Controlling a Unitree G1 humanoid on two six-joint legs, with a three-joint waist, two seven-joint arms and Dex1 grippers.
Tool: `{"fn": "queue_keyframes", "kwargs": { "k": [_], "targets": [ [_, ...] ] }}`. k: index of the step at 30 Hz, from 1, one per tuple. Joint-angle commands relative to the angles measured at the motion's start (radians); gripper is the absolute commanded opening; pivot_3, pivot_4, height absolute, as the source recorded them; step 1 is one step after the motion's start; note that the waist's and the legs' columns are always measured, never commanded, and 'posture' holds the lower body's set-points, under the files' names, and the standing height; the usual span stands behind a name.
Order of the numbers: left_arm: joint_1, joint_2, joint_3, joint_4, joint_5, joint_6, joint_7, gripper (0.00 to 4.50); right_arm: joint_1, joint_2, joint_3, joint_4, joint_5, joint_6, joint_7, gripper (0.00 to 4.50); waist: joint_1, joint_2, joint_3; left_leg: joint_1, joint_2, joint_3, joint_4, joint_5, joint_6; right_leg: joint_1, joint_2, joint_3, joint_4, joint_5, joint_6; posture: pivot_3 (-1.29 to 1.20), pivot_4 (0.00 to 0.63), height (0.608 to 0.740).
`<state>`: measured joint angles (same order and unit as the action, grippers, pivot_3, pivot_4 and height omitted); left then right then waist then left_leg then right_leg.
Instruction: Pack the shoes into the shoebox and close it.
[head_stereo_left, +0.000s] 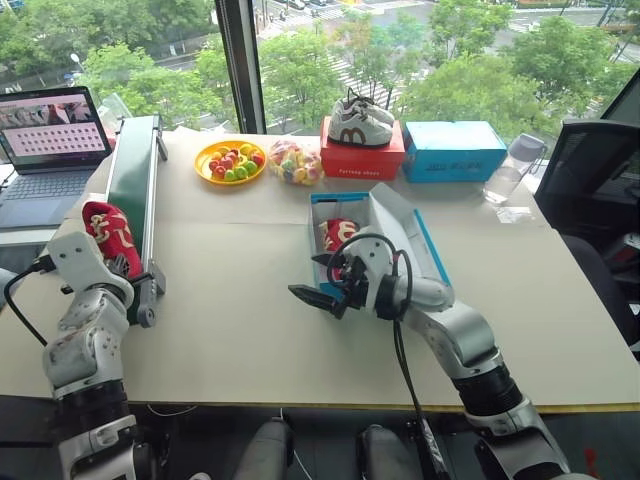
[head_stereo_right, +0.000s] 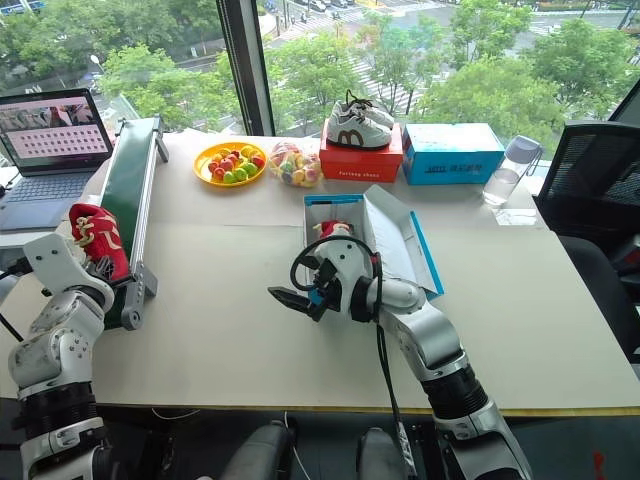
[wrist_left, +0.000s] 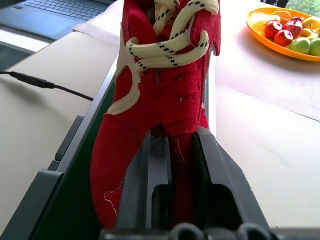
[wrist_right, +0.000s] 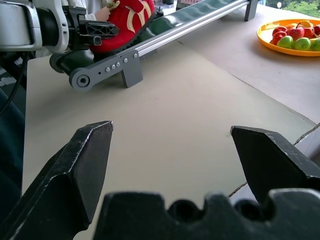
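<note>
From the head views we see the blue shoebox (head_stereo_left: 420, 245) open mid-tabletop (head_stereo_left: 240, 330), lid folded to its right, one red shoe (head_stereo_left: 337, 233) already inside. Left of the box, on the conveyor (head_stereo_left: 135, 190), our left hand (head_stereo_left: 118, 262) is clamped on the second shoe (head_stereo_left: 110, 232). Our right hand (head_stereo_left: 322, 293) waits just in front of the box, fingers spread, holding nothing.

In the left wrist view, the fingers (wrist_left: 150, 185) pinch the second shoe's toe; its long axis runs along the belt, heel pointing away from us.

In the right wrist view, the open fingers (wrist_right: 85, 165) face the conveyor.

We judge the pick is made; next comes lifting and carrying the shoe rightward to the box, turned to lie beside its mate.
</note>
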<state>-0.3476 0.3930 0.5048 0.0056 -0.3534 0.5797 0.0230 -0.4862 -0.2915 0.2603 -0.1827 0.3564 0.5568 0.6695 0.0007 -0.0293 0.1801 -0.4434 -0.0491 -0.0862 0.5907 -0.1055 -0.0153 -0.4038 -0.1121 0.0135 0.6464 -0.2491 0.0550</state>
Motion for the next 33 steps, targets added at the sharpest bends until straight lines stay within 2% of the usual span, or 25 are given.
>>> {"fn": "queue_keyframes", "kwargs": {
  "k": [1,3,5,10,13,15,18,22,24,26,30,33],
  "targets": [
    [-0.042,0.000,-0.033,-0.118,0.016,-0.122,-0.028,0.38,-0.017,0.002,-0.028,-0.022,-0.004,-0.014,-0.006,4.50,0.000,-0.003,0.000,-0.001,0.000,0.000,0.000,0.000,0.000,0.000,0.000,0.000,0.000,0.001,-0.001,0.00,0.150,0.730],
    [-0.049,-0.004,-0.060,-0.146,0.033,-0.157,-0.026,0.38,-0.019,0.001,-0.029,-0.019,-0.006,-0.016,-0.008,4.50,-0.001,-0.004,0.000,-0.003,0.000,0.000,0.000,0.000,-0.001,-0.001,0.000,0.000,0.000,0.003,-0.004,0.00,0.150,0.730],
    [-0.053,0.009,-0.141,-0.201,0.090,-0.214,-0.051,0.38,-0.031,0.004,-0.037,-0.006,-0.011,-0.021,-0.016,4.50,-0.002,-0.004,0.000,-0.003,0.000,0.001,0.000,0.001,-0.001,0.000,0.000,0.000,-0.001,0.003,-0.004,0.00,0.150,0.730],
    [-0.012,0.108,-0.340,-0.312,0.148,-0.300,-0.278,0.38,-0.060,0.000,-0.062,0.016,-0.008,-0.021,-0.018,4.50,-0.004,-0.004,0.000,-0.003,-0.001,0.002,0.000,0.001,-0.001,0.000,0.000,0.001,-0.001,0.003,-0.004,0.00,0.150,0.730],
    [0.025,0.217,-0.427,-0.324,0.148,-0.347,-0.483,0.38,-0.104,-0.034,-0.107,0.031,0.024,0.010,0.021,4.50,-0.016,-0.004,0.000,-0.003,0.000,0.002,-0.001,0.001,-0.001,-0.001,0.000,0.001,-0.002,0.003,-0.004,0.00,0.150,0.730],
    [0.035,0.285,-0.461,-0.306,0.130,-0.369,-0.611,0.38,-0.144,-0.073,-0.137,0.062,0.042,0.025,0.063,4.50,-0.022,-0.002,0.001,-0.003,0.001,0.003,-0.002,0.001,0.000,-0.001,0.001,0.002,-0.002,0.002,-0.005,0.00,0.150,0.730],
    [0.034,0.424,-0.499,-0.223,0.155,-0.441,-0.811,0.38,-0.216,-0.193,-0.150,0.154,0.033,0.010,0.187,4.50,-0.023,-0.001,0.002,-0.003,0.002,0.004,-0.002,0.001,0.000,-0.002,0.002,0.002,-0.002,0.001,-0.003,0.00,0.150,0.730],
    [-0.039,0.572,-0.573,-0.107,0.219,-0.680,-1.067,0.38,-0.314,-0.377,-0.078,0.287,-0.042,-0.106,0.450,4.50,-0.019,0.000,0.004,-0.003,0.007,0.006,-0.003,0.001,0.000,-0.002,0.003,0.001,-0.005,-0.002,-0.001,0.00,0.150,0.730],
    [-0.122,0.593,-0.634,-0.052,0.249,-0.826,-1.177,0.38,-0.379,-0.415,-0.021,0.308,-0.027,-0.107,0.617,4.50,-0.014,0.003,0.007,-0.006,0.007,0.007,-0.003,0.000,0.000,-0.004,0.003,0.001,-0.006,-0.002,-0.002,0.00,0.150,0.730],
    [-0.193,0.585,-0.689,0.010,0.291,-0.986,-1.243,0.38,-0.440,-0.400,0.017,0.338,-0.008,-0.067,0.712,4.50,-0.016,0.004,0.008,-0.008,0.008,0.008,-0.002,0.001,0.000,-0.006,0.003,0.001,-0.006,-0.001,-0.001,0.00,0.150,0.730],
    [-0.323,0.519,-0.769,0.133,0.352,-1.343,-1.283,0.38,-0.564,-0.335,0.096,0.482,-0.046,-0.009,0.819,4.50,-0.029,0.004,0.008,-0.012,0.009,0.009,-0.001,0.004,0.006,-0.010,0.004,0.002,-0.004,0.003,-0.006,0.00,0.150,0.730],
    [-0.375,0.481,-0.793,0.205,0.333,-1.524,-1.284,0.38,-0.605,-0.320,0.113,0.573,-0.062,0.015,0.864,4.50,-0.030,0.004,0.008,-0.016,0.008,0.009,0.001,0.004,0.006,-0.015,0.004,0.002,-0.001,0.003,-0.006,0.00,0.150,0.730]
  ]
}}
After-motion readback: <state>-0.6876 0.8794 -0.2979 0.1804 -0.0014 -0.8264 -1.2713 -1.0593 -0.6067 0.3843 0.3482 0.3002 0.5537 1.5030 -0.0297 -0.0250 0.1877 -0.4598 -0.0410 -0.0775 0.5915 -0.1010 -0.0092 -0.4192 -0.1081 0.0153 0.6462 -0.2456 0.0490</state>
